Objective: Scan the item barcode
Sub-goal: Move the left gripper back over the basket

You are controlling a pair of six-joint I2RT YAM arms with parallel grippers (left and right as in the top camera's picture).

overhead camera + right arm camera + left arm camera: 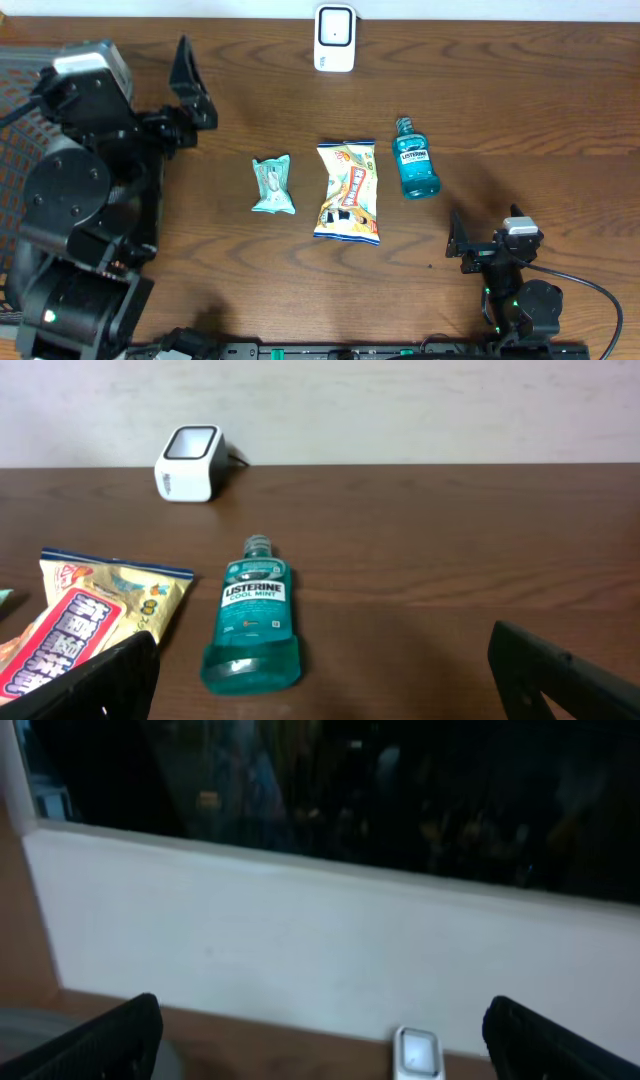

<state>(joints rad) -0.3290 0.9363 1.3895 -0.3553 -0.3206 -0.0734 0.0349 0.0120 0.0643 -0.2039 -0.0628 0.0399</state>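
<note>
Both claws stand wide open and hold nothing. The left claw is over the left side of the table, well apart from the goods. The right claw sits low at the near edge, facing the mouthwash bottle, which lies flat. Left of the bottle lie a yellow snack bag and a small teal packet, in a row mid-table. The white scanner stands at the far edge, apart from all three.
</note>
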